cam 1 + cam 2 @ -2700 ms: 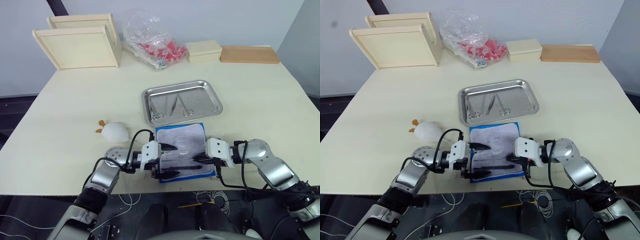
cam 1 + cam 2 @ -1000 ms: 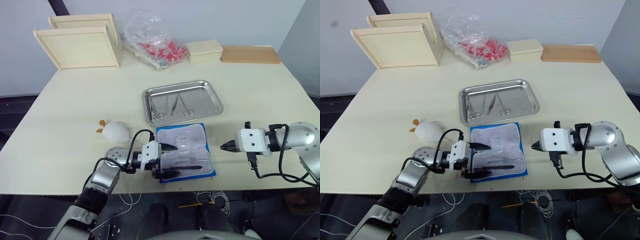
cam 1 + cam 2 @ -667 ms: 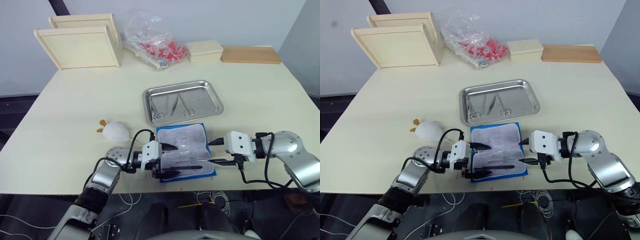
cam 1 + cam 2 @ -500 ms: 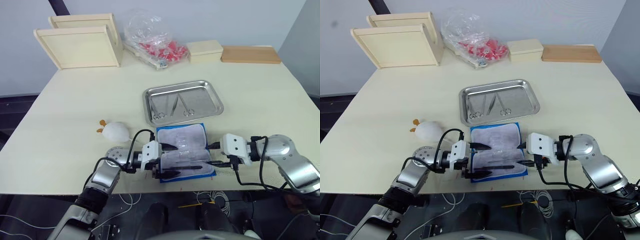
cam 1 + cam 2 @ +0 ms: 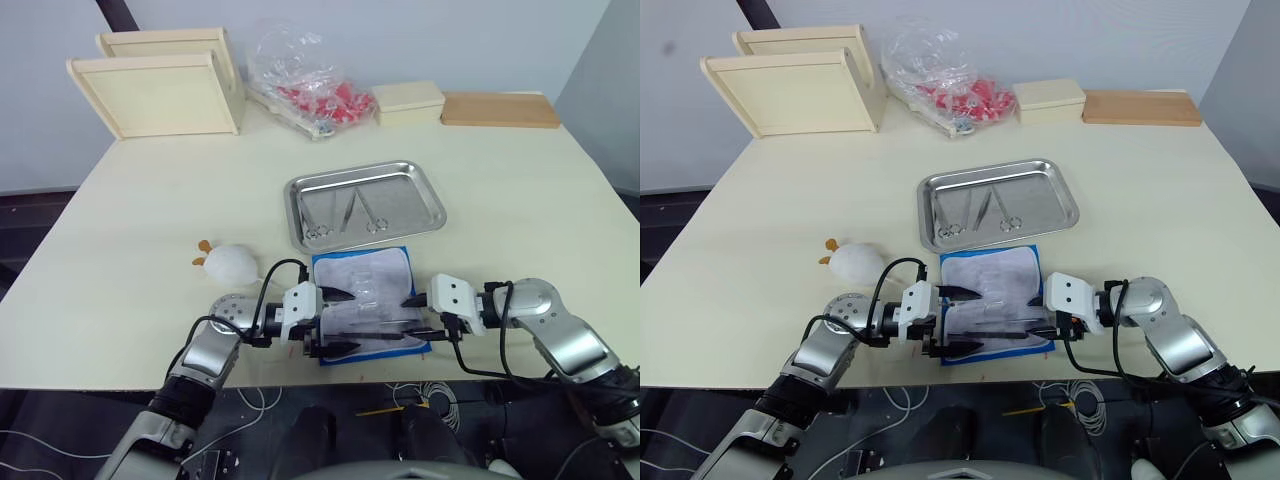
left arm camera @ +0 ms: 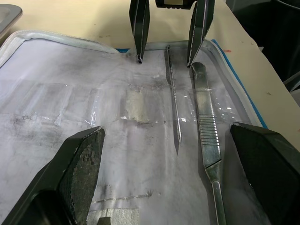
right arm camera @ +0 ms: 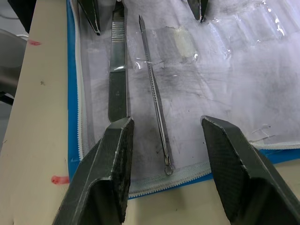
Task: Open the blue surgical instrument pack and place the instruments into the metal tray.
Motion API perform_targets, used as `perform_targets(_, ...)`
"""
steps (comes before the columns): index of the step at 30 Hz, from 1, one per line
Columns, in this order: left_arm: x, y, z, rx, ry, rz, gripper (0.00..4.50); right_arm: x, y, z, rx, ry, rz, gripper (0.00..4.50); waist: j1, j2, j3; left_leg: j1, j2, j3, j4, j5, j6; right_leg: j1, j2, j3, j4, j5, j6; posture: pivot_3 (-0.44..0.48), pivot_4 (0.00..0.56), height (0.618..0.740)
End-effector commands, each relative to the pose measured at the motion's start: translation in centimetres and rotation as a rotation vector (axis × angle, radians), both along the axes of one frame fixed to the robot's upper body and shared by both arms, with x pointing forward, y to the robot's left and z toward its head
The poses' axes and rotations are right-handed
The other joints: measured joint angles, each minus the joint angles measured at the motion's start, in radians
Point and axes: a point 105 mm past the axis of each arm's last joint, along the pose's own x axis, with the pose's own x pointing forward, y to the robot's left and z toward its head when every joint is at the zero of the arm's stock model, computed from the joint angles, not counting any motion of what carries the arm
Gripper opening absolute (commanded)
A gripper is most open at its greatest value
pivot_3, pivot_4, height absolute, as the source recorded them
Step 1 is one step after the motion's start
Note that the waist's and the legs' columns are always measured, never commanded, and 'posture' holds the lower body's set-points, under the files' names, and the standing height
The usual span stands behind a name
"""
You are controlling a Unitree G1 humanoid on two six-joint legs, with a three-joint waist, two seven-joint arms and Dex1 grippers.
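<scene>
Blue surgical instrument pack (image 5: 368, 305), no legible print

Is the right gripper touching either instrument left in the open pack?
Apart. In the right wrist view the right gripper stands open, its fingers either side of the thin probe, with pale lining visible between each finger and the probe; the flat handle lies beside it.

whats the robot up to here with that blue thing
It is emptying the blue surgical instrument pack, which lies open on the table near the metal tray. Both tools are open over the lining: the left tool at one edge, the right tool at the opposite edge. Two slim instruments lie in the pack between them, ungrasped. A few ring-handled instruments already lie in the tray.
</scene>
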Motion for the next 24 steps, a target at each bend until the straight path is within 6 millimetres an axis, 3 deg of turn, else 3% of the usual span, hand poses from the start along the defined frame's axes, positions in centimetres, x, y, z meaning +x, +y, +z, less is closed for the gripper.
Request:
perform_targets(1,-1.6,1.5,-3.9,0.142,0.128,0.021,4.5,-0.1,-0.6,-1.0,-0.048,0.032,0.003,0.71,0.0,-0.001,-0.001,0.0,0.0,0.0,0.0,0.0,0.0,0.0,0.0,0.0,0.0,0.0,0.0,0.0,0.15,0.74)
perform_targets(2,-1.6,1.5,-3.9,0.142,0.128,0.021,4.5,-0.2,-0.6,-1.2,-0.055,0.044,0.003,0.25,0.0,-0.001,-0.001,0.0,0.0,0.0,0.0,0.0,0.0,0.0,0.0,0.0,0.0,0.0,0.0,0.0,0.15,0.74)
perform_targets(3,-1.6,1.5,-3.9,0.141,0.129,0.021,4.5,-0.3,-0.7,-1.4,-0.061,0.054,0.004,0.07,0.0,0.0,-0.002,0.0,0.0,0.0,0.0,0.0,0.0,0.0,0.0,0.0,0.0,0.0,0.0,0.0,0.15,0.74)
perform_targets(9,-1.6,1.4,-3.9,0.141,0.129,0.02,4.5,-0.2,-0.2,-1.5,-0.039,0.057,0.016,0.07,0.0,0.0,-0.005,0.001,0.0,0.0,0.0,0.0,0.0,0.0,0.0,0.0,0.0,0.0,-0.001,0.0,0.15,0.74)
perform_targets(14,-1.7,1.4,-3.9,0.143,0.131,0.02,4.5,0.2,0.7,0.2,0.021,-0.01,0.034,0.07,-0.002,0.0,-0.005,0.001,0.0,0.0,0.0,0.0,0.0,0.0,0.001,0.0,0.001,0.0,-0.001,0.0,0.15,0.74)
perform_targets(24,-1.8,1.3,-4.0,0.142,0.134,0.017,4.5,0.0,1.6,2.7,-0.024,-0.128,0.078,0.07,-0.001,0.002,-0.004,0.0,0.0,0.0,0.0,0.0,0.0,0.0,0.001,0.0,0.001,0.0,0.0,0.0,0.15,0.74)
